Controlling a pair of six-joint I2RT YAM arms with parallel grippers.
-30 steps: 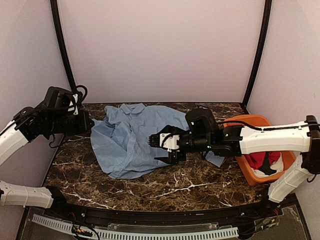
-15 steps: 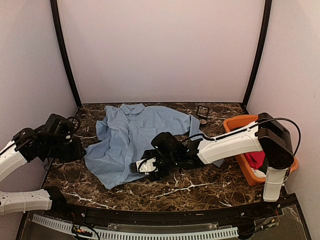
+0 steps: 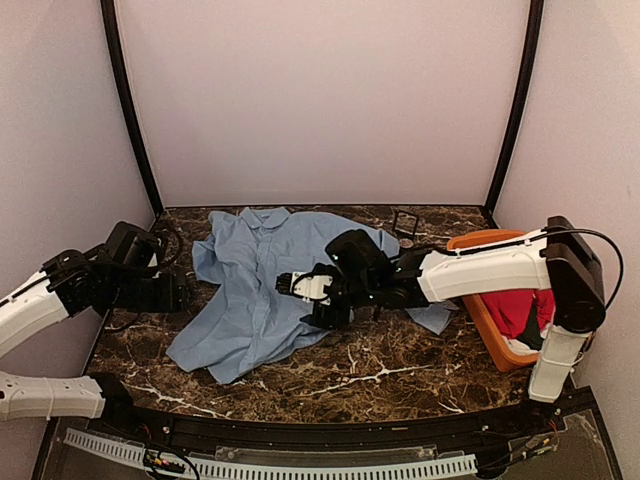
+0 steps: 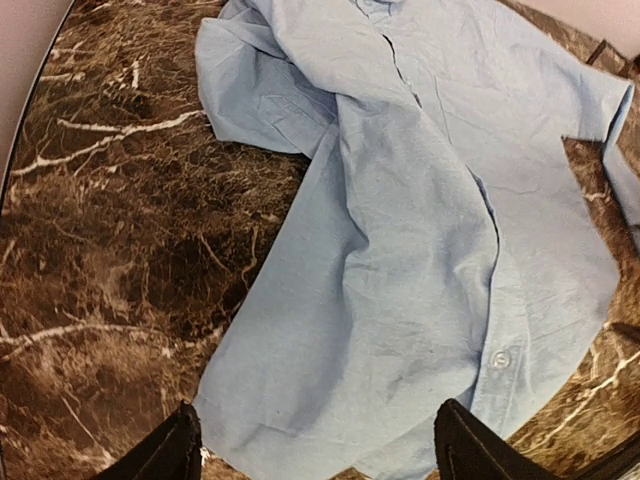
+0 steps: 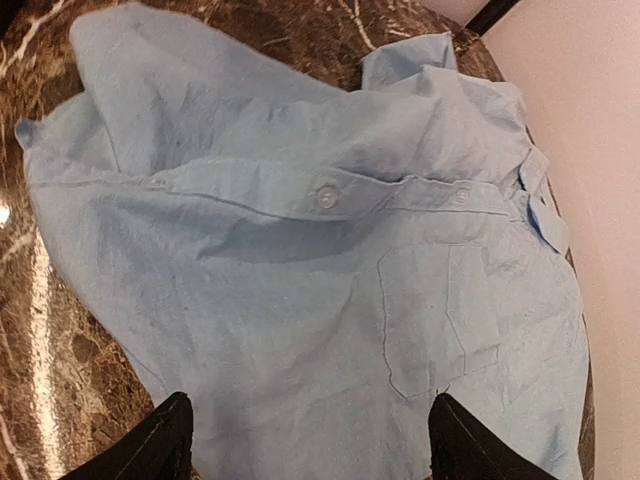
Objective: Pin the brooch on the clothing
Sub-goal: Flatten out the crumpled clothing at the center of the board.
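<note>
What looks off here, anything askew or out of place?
The shirt lies rumpled, not flat: the side toward the left arm is bunched and folded over, and one part runs under the right arm. No brooch shows on it, nor in the left end effector or right end effector, both open. Nothing spilled or torn.

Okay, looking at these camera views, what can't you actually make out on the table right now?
Brooch: not identifiable in any view; the small dark object by the back wall, top view, is too small.
Shirt: part hidden under the right arm, top view; cut by frame edges in both wrist views.
Red garment: partly hidden by the right arm over the orange basket, top view.
</note>
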